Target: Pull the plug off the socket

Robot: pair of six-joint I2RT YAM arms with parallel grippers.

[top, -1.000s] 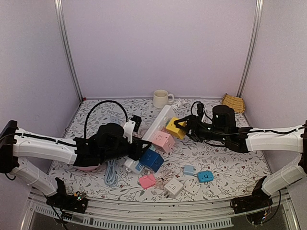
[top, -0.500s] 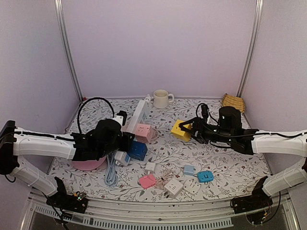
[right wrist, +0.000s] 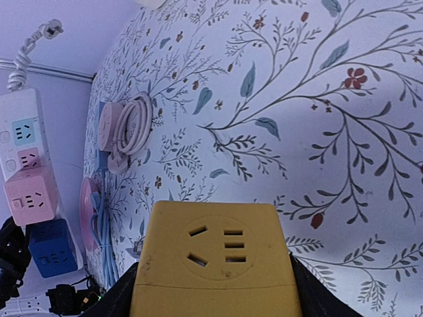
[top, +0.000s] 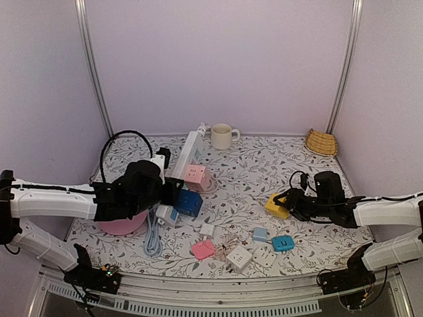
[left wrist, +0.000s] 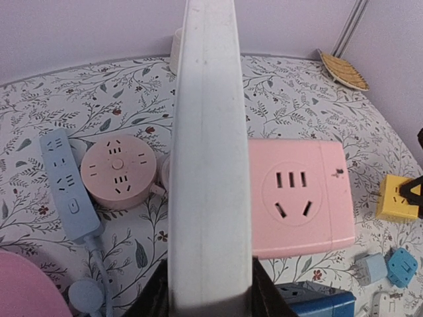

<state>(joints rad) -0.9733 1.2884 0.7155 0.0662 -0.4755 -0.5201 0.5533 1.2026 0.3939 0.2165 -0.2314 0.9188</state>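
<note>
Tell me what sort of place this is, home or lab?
Probably a lab test cell: bare lilac walls framed by an aluminium post, a floral tablecloth, and staged props like the white power strip and yellow cube adapter.

The desk [top: 258, 168] carried a cloth with a flower pattern. At its far edge stood a cream mug [top: 223, 136], and in the far right corner lay a wicker basket [top: 322, 142]. Near the front lay a pink adapter [top: 203, 249], a white adapter [top: 239, 258] and a blue adapter [top: 283, 243], near each other.

Lab test booth: plain walls [top: 218, 66], alu frame posts [top: 92, 72]
</note>
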